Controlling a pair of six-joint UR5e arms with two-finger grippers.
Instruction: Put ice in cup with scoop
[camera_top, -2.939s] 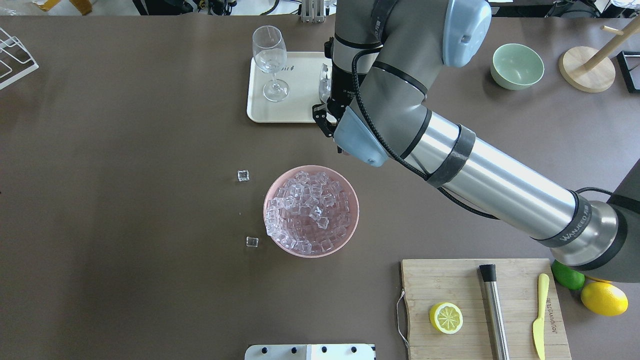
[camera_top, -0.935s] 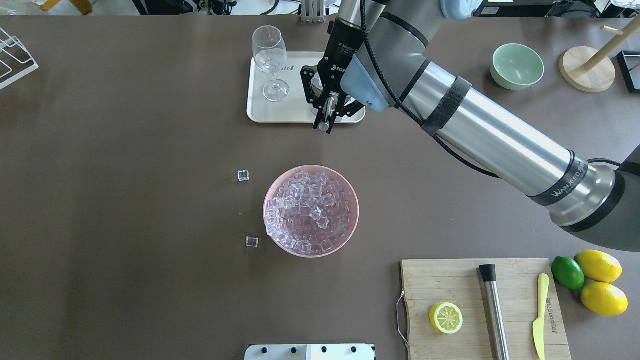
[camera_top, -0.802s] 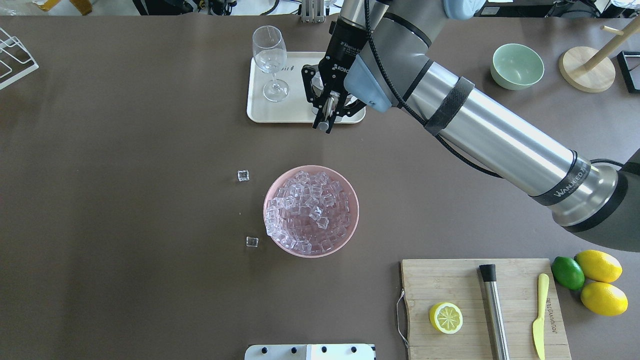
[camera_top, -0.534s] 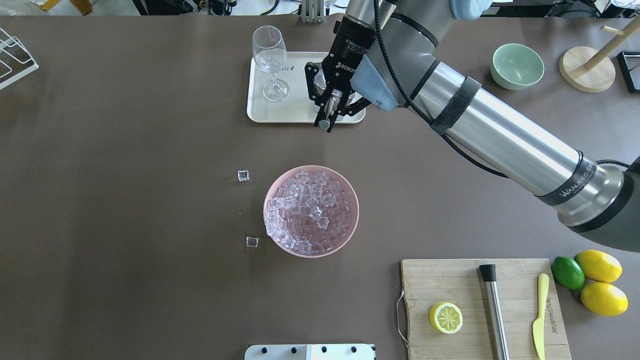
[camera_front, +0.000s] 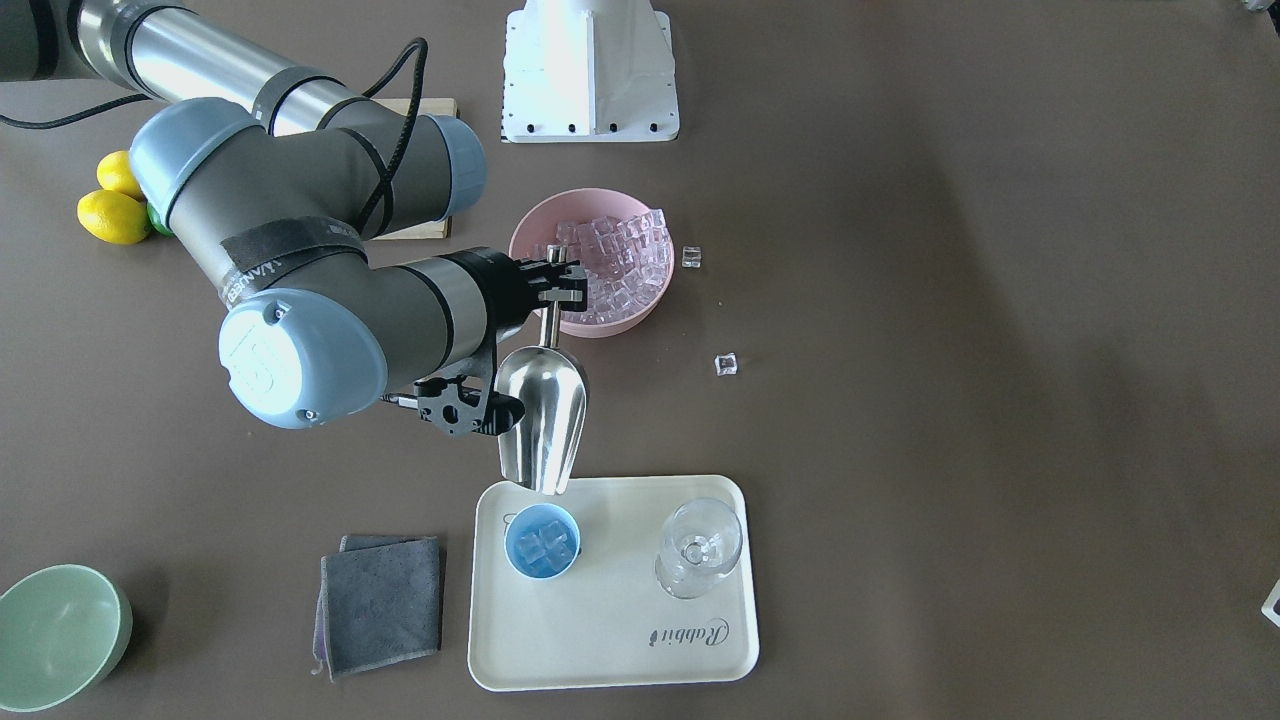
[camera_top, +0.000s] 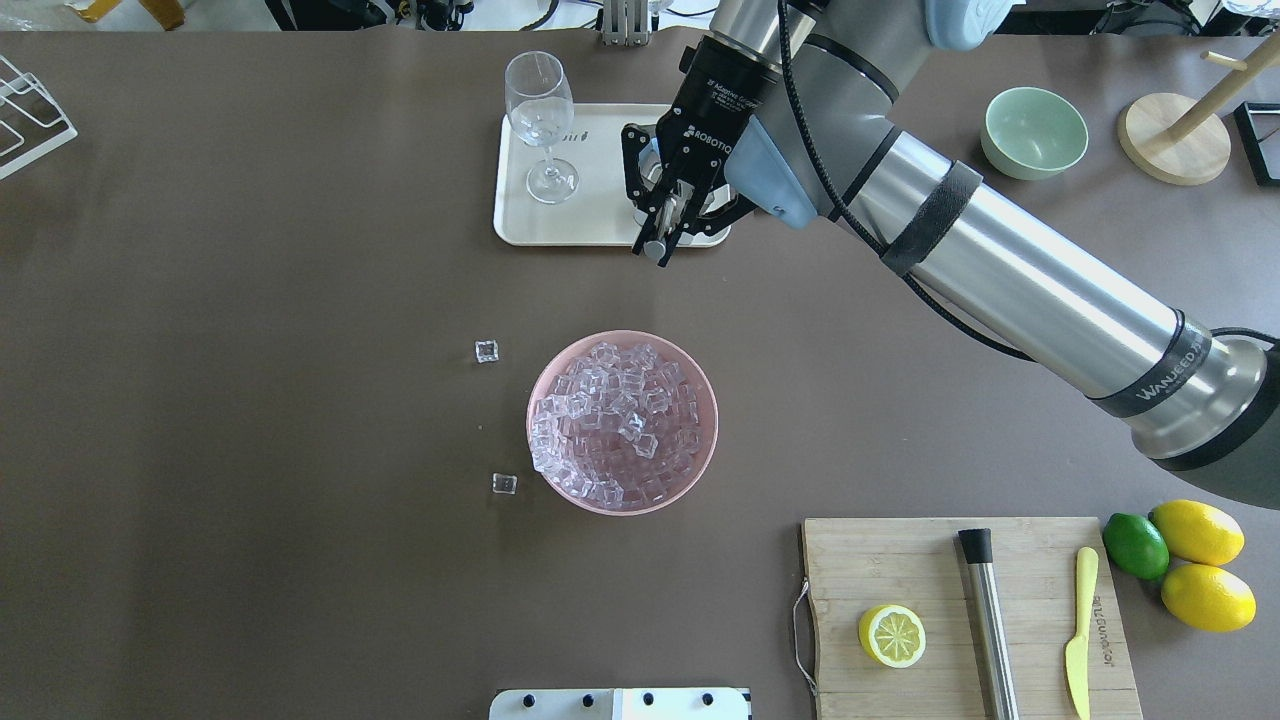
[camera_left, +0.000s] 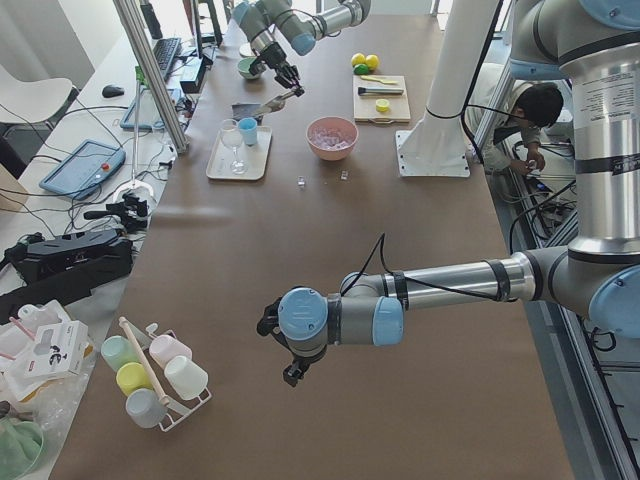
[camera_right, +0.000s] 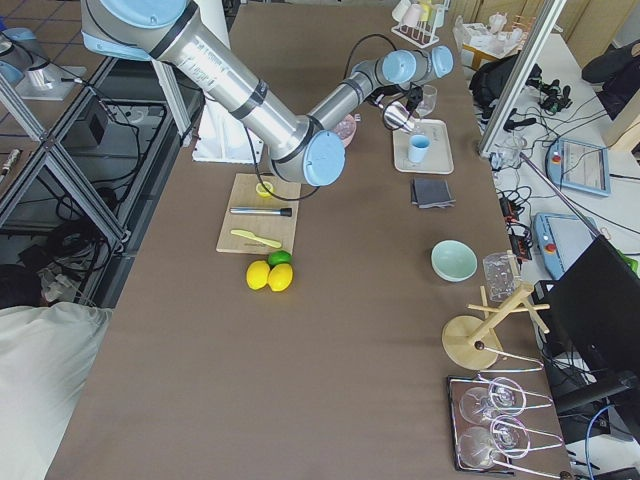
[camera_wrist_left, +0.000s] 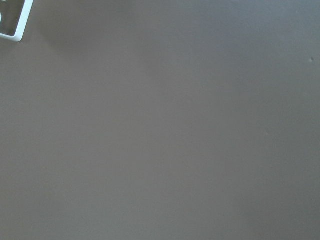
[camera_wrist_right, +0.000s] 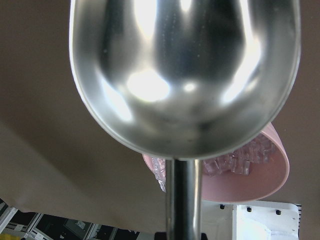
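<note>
Viewed from the operators' side of the desk (camera_front: 1000, 300), items are recorded left to right.

1. A green bowl (camera_front: 50, 640) sits at the near corner. A grey cloth (camera_front: 380, 603) lies flat, just beside the tray (camera_front: 620, 640).
2. The right gripper (camera_front: 560, 285) has its jaws clamped narrow on the thin handle of the scoop (camera_front: 540, 420). The scoop hangs with its trough tilted downward. Its lip is above the tray's far rim, near the cup (camera_front: 541, 541) but not touching it.
3. The cup stands upright on the left part of the tray and has a few cubes of ice in it.
4. The main stock of ice (camera_front: 610, 262) fills the pink bowl (camera_front: 590, 325), which stands beyond the scoop and well apart from the tray.
5. A stemmed glass (camera_front: 698, 548) stands on the tray to the right of the cup, apart from it.
6. Two loose cubes (camera_front: 725, 365) lie on the bare desk to the right of the pink bowl.
7. The left gripper (camera_left: 290, 370) hangs over bare desk, well away from the tray. It shows only in the end view, and its jaws stand wide open.
</note>
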